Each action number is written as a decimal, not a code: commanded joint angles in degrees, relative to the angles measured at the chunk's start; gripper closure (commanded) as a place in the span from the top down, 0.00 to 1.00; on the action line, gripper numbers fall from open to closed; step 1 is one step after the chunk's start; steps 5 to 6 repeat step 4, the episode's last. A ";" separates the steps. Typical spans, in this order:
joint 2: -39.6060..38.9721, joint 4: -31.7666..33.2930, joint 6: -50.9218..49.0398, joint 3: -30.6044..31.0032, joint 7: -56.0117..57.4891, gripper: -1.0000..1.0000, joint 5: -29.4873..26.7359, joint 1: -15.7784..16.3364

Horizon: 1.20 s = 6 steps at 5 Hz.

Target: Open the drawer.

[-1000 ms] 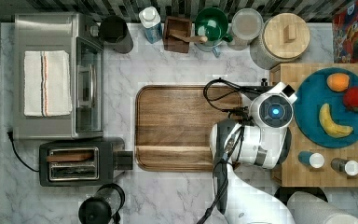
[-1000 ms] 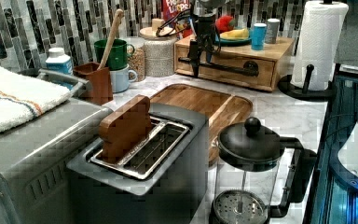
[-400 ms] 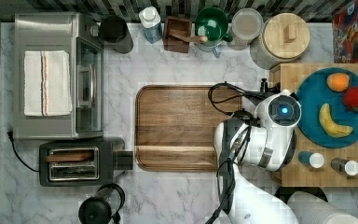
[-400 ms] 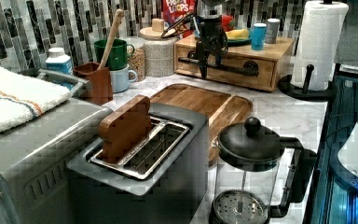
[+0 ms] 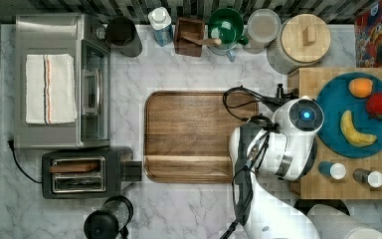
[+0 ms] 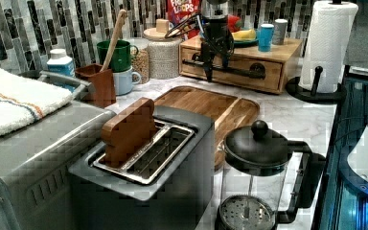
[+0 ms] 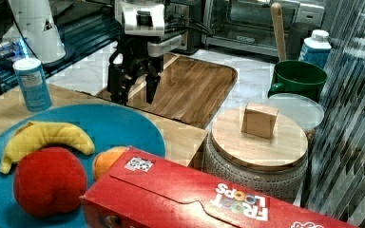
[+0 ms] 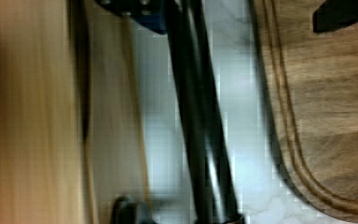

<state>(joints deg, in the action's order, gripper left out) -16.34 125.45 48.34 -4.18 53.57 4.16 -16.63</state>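
Drawer front (image 6: pixel 237 67) of the light bamboo-coloured wooden box faces the dark brown rounded wooden tray (image 6: pixel 206 103) on the white marble counter (image 6: pixel 287 112); its long thin black bar handle (image 6: pixel 230 71) runs level along the front, its long axis going from the left view's left to the left view's right. Working across the left view: a steel toaster oven (image 6: pixel 24 158) topped with a folded towel, a black toaster (image 6: pixel 148 167), a glass coffee press (image 6: pixel 256 177), then the box at the back with a teal plate (image 5: pixel 348 99) on top. The black pincer (image 6: pixel 216 64) points straight down in front of the drawer, its fingers (image 7: pixel 119 88) spread apart on either side of the handle and nothing squeezed between them. In the wrist view the handle (image 8: pixel 200 121) passes close by the drawer face (image 8: pixel 112 116), with marble and the tray edge (image 8: pixel 317 116) beyond.
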 commanded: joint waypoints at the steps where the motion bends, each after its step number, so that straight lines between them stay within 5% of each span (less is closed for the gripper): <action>1: -0.58 -5.15 -4.99 11.85 -18.39 1.00 -3.85 14.03; 3: 0.12 -2.28 -0.49 12.51 -24.81 1.00 -3.81 18.06; 6: 0.91 -1.47 -0.10 11.87 -26.37 1.00 -3.58 18.32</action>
